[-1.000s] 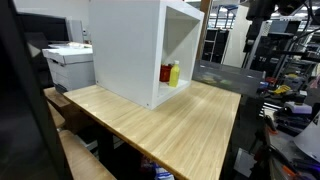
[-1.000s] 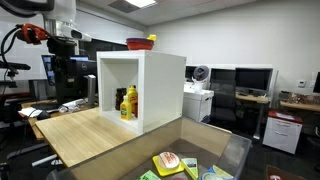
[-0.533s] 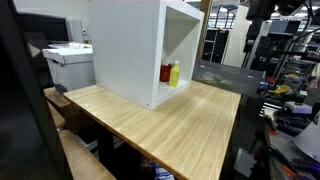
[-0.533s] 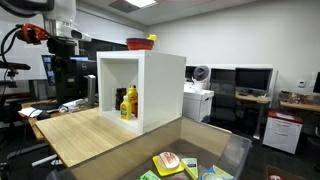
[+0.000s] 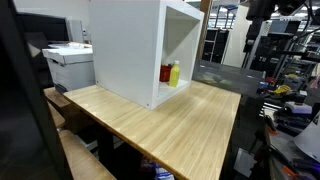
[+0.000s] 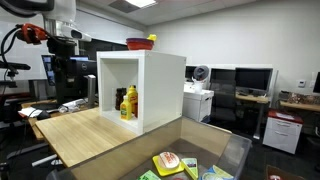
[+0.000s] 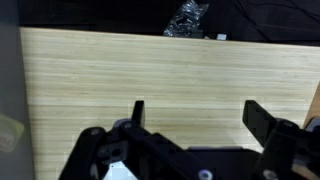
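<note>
A: What's furthest left?
B: The arm (image 6: pixel 60 18), high over the left end of the worktop (image 6: pixel 80 135). In the wrist view the tool (image 7: pixel 195 108) has its fingers spread wide, gripping nothing, with bare wood beneath.
A: And further along?
B: A white cubby (image 6: pixel 160 85) stands on the worktop, well apart from the tool. Inside it is an upright yellow bottle (image 6: pixel 131 99) with a red bottle (image 5: pixel 165 73) just beside it. A red bowl (image 6: pixel 138 43) sits on top.
</note>
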You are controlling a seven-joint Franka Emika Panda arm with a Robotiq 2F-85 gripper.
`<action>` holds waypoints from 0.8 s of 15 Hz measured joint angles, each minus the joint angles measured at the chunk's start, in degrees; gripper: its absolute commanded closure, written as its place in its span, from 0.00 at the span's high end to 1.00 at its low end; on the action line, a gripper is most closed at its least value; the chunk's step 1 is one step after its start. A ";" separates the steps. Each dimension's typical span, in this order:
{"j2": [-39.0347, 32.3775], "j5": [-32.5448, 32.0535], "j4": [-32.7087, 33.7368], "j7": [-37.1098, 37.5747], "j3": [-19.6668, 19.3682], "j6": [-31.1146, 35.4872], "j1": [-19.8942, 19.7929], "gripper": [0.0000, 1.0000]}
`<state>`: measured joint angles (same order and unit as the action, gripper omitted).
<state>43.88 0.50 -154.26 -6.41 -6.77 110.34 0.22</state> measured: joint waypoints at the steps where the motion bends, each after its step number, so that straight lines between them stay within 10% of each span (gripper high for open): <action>1: 0.00 0.00 0.00 0.00 0.00 0.00 0.00 1.00; 12: -0.43 0.00 0.58 0.20 -0.41 0.05 -0.28 1.00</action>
<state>43.46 0.50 -153.68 -6.22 -7.18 110.39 -0.06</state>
